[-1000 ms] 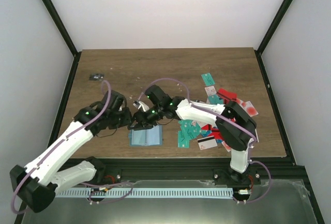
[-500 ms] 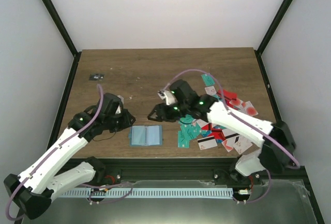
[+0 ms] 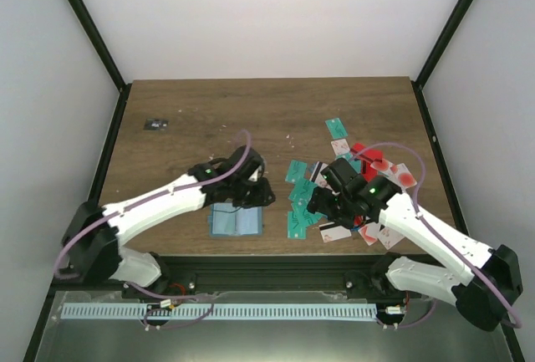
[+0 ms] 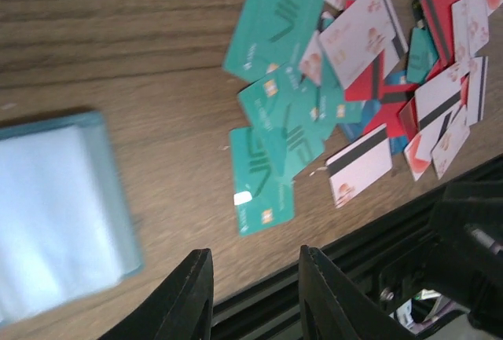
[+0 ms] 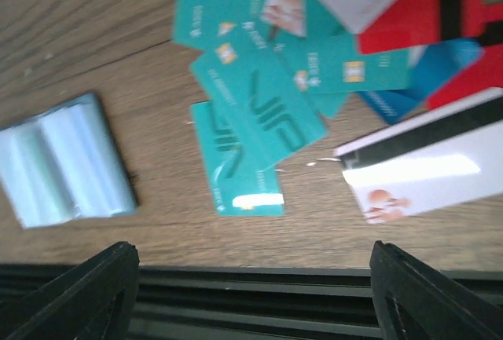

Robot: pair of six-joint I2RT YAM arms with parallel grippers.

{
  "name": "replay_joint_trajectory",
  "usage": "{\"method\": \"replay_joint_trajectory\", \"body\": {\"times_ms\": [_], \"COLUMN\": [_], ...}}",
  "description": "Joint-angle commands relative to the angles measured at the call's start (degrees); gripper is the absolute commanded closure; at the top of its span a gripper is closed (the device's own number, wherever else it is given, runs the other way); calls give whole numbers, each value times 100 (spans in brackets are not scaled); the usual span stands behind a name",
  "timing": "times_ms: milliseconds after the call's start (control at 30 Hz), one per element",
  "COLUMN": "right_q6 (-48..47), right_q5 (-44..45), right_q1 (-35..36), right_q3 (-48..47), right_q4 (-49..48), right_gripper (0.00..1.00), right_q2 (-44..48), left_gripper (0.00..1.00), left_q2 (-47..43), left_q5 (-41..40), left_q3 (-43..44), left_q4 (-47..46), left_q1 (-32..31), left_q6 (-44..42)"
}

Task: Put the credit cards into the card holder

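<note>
The card holder (image 3: 235, 221) lies open and flat near the table's front edge, pale blue-grey; it also shows in the left wrist view (image 4: 55, 214) and the right wrist view (image 5: 67, 163). The credit cards (image 3: 351, 186) lie scattered to its right, mostly teal (image 4: 271, 112) (image 5: 259, 112), with red and white ones mixed in. My left gripper (image 3: 261, 195) (image 4: 255, 277) hovers by the holder's upper right corner, open a little, with nothing between its fingers. My right gripper (image 3: 319, 203) (image 5: 255, 285) hangs over the left edge of the card pile, wide open and empty.
A tiny black object (image 3: 155, 124) sits at the table's far left. The black frame rail (image 3: 276, 260) runs along the near edge, just below both grippers. Black posts and white walls enclose the table's sides and back.
My left arm has swung right to the holder's upper right corner. My right arm has drawn back right from the holder to the card pile. Both grippers have opened wider.
</note>
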State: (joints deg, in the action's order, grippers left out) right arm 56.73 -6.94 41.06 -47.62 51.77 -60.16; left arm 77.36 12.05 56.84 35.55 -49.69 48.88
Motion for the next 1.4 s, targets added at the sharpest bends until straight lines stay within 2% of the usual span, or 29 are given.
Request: {"method": "replay_joint_trajectory", "body": {"times_ms": [0,100,267,533,800,933,1200,1367], "right_q6": [473,219,-40,267,564,530,363,369], "right_q5": [693,482,-509,-833,-885,-1212,-1470,-1748], "right_q1": [-214,-295,-307,-318,-318,-318,-316,-316], "right_q3": [63,152,467,787,871,1042,1657,2126], "right_q4": [607,364,-200,57,206,53,-11,-118], "right_gripper": [17,18,18,18,18,18,18,19], "right_q2": [15,-153,-196,48,285,479,842,1278], "left_gripper": [67,64,63,60,61,62,62,64], "left_q2": [919,1743,3128,4198,4494,4321,3938,3882], "left_q5": [223,378,634,832,979,956,775,639], "left_q3": [674,1259,2163,2823,2766,2373,1659,1462], "left_q4": [-587,-632,-401,-112,-190,-277,-644,-892], "left_q1": [-100,-95,-97,-55,-119,-323,-1028,-1489], "left_q6": [-347,-825,-1764,-2483,-2705,-2696,-2093,-1268]}}
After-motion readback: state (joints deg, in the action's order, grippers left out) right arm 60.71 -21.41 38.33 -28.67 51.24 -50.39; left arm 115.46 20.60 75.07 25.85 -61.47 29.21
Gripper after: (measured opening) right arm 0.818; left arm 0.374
